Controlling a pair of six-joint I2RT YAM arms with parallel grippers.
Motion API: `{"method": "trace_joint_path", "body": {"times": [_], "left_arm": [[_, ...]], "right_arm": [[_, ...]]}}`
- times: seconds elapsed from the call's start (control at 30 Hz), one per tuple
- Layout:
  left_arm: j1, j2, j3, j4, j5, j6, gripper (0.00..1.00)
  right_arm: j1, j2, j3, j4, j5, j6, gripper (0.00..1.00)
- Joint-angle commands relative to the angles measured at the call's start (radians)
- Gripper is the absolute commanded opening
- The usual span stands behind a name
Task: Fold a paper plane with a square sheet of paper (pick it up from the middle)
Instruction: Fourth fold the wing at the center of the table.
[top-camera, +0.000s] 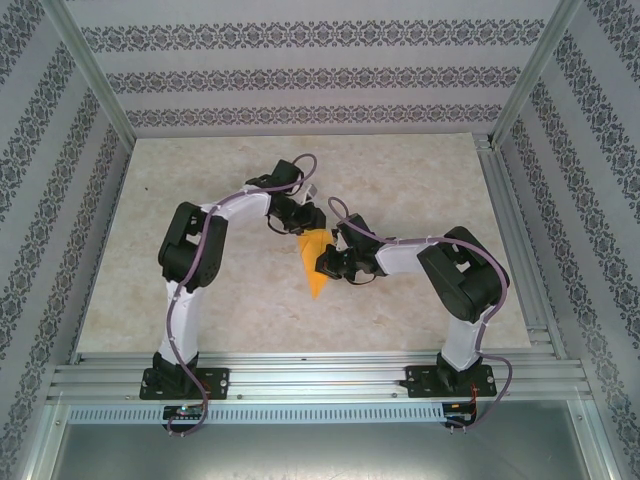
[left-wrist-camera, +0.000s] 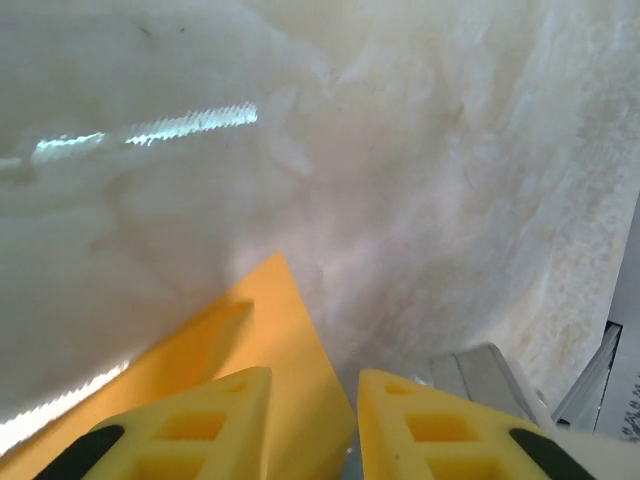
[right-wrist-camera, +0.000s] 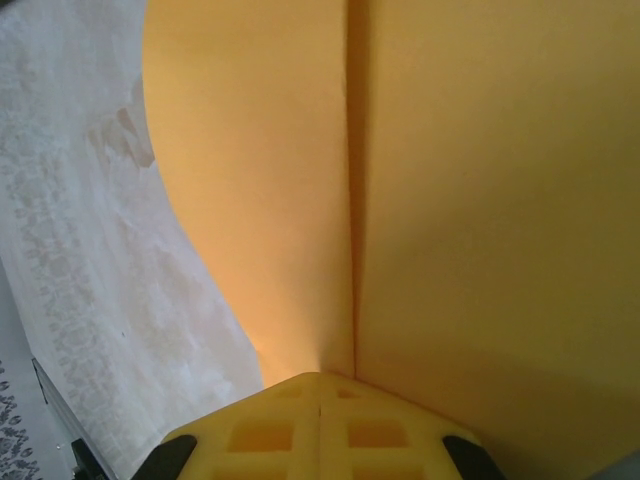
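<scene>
The orange-yellow sheet of paper is folded into a narrow pointed shape and hangs between the two arms at the table's middle, tip toward the near edge. My right gripper grips its right side. In the right wrist view the fingers are pressed together on the paper, right at the foot of its centre crease. My left gripper sits at the paper's far, wide end. Its fingers stand apart, with the paper's edge in the gap, close against the right finger.
The beige marbled table top is boxed in by patterned walls. Aluminium rails run along the near edge and the right side. A grey metal rail shows beyond the left gripper's right finger.
</scene>
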Motion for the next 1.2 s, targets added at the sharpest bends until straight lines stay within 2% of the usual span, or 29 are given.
{"method": "trace_joint_path", "body": {"times": [0.0,0.07,0.13,0.2,0.4,0.53,0.63,0.73,0.9,1.17], "left_arm": [[0.013,-0.138,-0.098,0.04,-0.08,-0.066,0.29],[0.015,-0.202,-0.178,0.091,-0.083,-0.107,0.23],[0.015,-0.269,-0.278,0.146,-0.092,-0.171,0.07],[0.01,-0.33,-0.367,0.192,-0.092,-0.227,0.01],[-0.031,-0.453,-0.587,0.345,-0.02,-0.37,0.0],[-0.074,-0.431,-0.664,0.51,0.048,-0.483,0.0],[-0.103,-0.389,-0.665,0.562,0.06,-0.532,0.0],[-0.118,-0.378,-0.679,0.528,0.012,-0.539,0.0],[-0.134,-0.377,-0.697,0.482,-0.007,-0.554,0.0],[-0.14,-0.522,-0.816,0.528,-0.092,-0.598,0.0]], "right_arm": [[0.02,0.04,-0.021,-0.072,0.05,-0.014,0.0],[0.017,0.043,-0.021,-0.072,0.051,-0.013,0.0],[0.016,0.044,-0.02,-0.067,0.048,-0.012,0.0],[0.018,0.046,-0.018,-0.066,0.047,-0.011,0.0],[0.016,0.049,-0.014,-0.069,0.048,-0.01,0.0],[0.018,0.052,-0.011,-0.068,0.046,-0.006,0.0],[0.019,0.055,-0.006,-0.074,0.047,-0.006,0.0],[0.019,0.055,0.0,-0.079,0.048,-0.006,0.0],[0.018,0.061,0.03,-0.103,0.052,-0.012,0.0],[0.017,0.068,0.042,-0.119,0.057,-0.014,0.0]]}}
